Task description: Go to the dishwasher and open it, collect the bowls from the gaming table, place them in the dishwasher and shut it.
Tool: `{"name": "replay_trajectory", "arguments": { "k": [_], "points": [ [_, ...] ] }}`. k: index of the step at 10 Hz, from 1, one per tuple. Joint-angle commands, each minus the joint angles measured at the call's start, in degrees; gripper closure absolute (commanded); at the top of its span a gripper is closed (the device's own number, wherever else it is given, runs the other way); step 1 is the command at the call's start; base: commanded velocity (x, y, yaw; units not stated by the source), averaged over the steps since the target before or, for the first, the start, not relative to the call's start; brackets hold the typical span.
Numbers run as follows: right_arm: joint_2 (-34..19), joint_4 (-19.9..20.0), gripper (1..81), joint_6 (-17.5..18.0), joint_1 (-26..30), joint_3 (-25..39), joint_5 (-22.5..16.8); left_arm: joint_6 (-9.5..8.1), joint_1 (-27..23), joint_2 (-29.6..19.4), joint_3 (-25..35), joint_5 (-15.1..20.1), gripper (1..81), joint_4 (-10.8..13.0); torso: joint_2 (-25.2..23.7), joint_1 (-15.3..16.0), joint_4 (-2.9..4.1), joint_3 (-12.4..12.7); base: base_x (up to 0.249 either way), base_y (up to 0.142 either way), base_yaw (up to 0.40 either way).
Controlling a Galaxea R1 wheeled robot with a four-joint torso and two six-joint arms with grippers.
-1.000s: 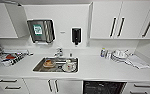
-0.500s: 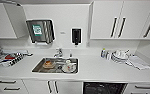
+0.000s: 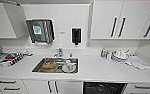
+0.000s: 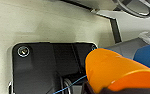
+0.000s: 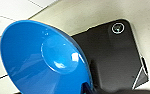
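The dishwasher stands open under the white counter, right of the sink, with its dark interior showing at the lower edge of the head view. An orange bowl looms large in the left wrist view, with my left gripper shut on its rim. A blue bowl is seen from its open side in the right wrist view, and my right gripper is shut on its edge. The same blue bowl shows just beyond the orange one. The gaming table is out of view.
A steel sink holding dishes is set into the counter, with a tap behind it. A dish rack sits at the left and stacked white plates and cups at the right. Wall cabinets hang above.
The head view has shifted only slightly. Nothing on the counter has moved.
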Motion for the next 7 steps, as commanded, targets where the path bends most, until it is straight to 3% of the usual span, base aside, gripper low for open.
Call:
{"name": "replay_trajectory", "arguments": {
  "k": [1,2,3,4,5,7],
  "points": [
    [-1.3,-1.0,81.1,-0.1,2.4,0.9,-2.2,0.12,-3.7,-2.4,2.1,1.0,81.1,-0.2,0.0,0.0,-1.21,-3.8,0.0,0.0,0.0],
    [-1.3,-1.0,81.1,-0.1,2.4,0.9,-2.2,0.12,-4.6,-3.7,4.0,0.7,81.1,-0.3,0.0,0.0,-0.15,-5.6,0.0,0.0,0.0],
    [-1.3,-1.0,81.1,-0.1,2.5,1.0,-2.2,-0.06,-6.0,-5.5,7.2,0.8,81.1,-0.5,0.0,0.0,-0.44,-6.7,0.0,0.0,0.0],
    [-1.2,-1.0,81.1,-0.1,2.5,1.0,-2.2,-0.58,-7.9,-6.8,10.5,1.4,81.1,-0.5,0.0,0.0,-0.57,-4.1,0.0,0.0,0.0],
    [-1.2,-1.0,81.1,-0.1,2.5,1.2,-2.1,-0.93,-10.2,-7.5,14.0,3.0,81.1,-0.9,0.0,0.0,-0.59,-4.9,0.0,0.0,0.0],
    [-1.2,-1.0,81.1,-0.1,2.5,1.5,-2.1,-1.37,-16.2,-7.9,21.4,10.5,81.1,-2.0,0.0,0.0,-0.59,-5.4,0.0,0.0,0.0]
  ]
}}
